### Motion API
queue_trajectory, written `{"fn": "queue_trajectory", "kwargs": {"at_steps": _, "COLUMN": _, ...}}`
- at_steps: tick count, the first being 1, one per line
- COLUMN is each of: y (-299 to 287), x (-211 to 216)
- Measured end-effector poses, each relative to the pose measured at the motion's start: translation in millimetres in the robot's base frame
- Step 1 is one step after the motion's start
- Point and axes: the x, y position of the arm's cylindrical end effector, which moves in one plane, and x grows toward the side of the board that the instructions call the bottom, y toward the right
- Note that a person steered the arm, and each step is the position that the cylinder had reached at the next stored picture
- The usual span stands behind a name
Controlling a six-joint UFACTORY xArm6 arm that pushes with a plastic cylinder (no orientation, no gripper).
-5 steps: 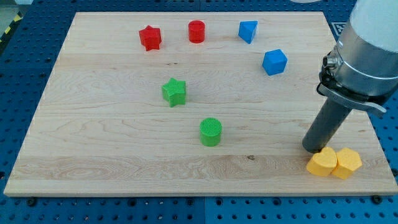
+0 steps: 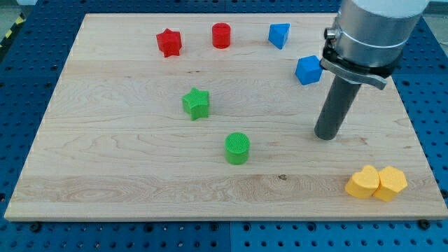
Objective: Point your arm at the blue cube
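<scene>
Below the blue cube (image 2: 309, 70), slightly toward the view's right: my tip (image 2: 325, 136), well apart from it | hand state: a bare rod, nothing to grasp | risk: overshooting upward would shove the blue cube toward the blue wedge-shaped block (image 2: 278, 34), beyond it at upper left.

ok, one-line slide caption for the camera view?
My tip rests on the board below the blue cube, not touching it.
</scene>
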Motion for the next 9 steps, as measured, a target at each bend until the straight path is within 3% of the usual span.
{"fn": "queue_trajectory", "kwargs": {"at_steps": 3, "y": 5.5, "x": -8.0}}
{"fn": "queue_trajectory", "kwargs": {"at_steps": 5, "y": 29.8, "x": -69.5}}
{"fn": "queue_trajectory", "kwargs": {"at_steps": 7, "y": 52.6, "x": -98.4}}
{"fn": "queue_trajectory", "kwargs": {"at_steps": 9, "y": 44.1, "x": -186.3}}
